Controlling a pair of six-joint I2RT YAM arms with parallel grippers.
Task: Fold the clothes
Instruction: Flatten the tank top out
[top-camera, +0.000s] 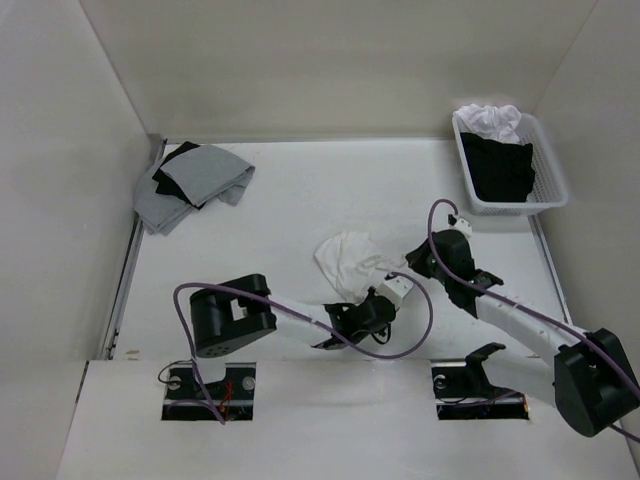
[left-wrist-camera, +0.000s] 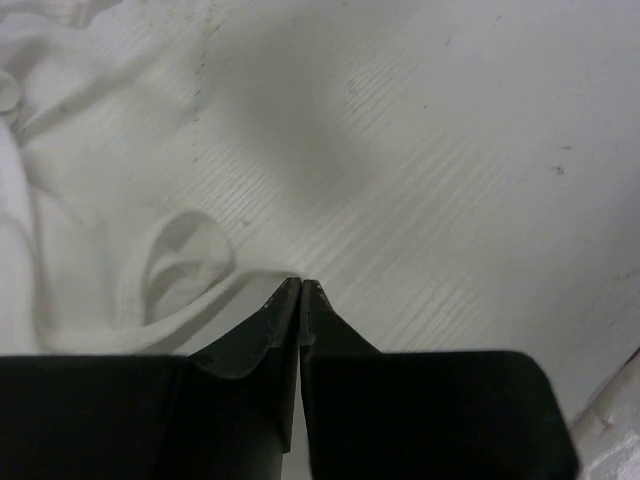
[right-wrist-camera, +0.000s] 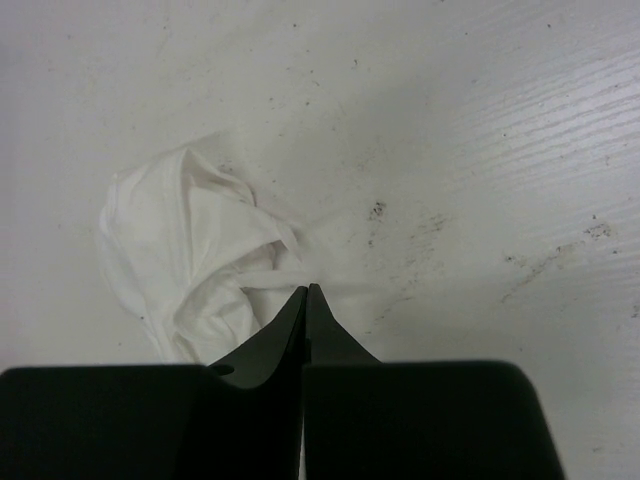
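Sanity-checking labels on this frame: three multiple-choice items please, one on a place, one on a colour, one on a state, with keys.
1. Where does the basket sit?
A. far left corner
B. far right corner
C. between the arm bases

2. What colours is the garment pile at the far left?
A. red and blue
B. all white
C. grey and black

3. How does the white camisole lie?
A. crumpled in a heap
B. folded flat
C. inside the basket

Key:
1 B, it stands by the right wall at the table's far end.
2 C, a black piece lies on a grey one.
3 A, it is bunched mid-table at the tips of the shut left gripper and shut right gripper.
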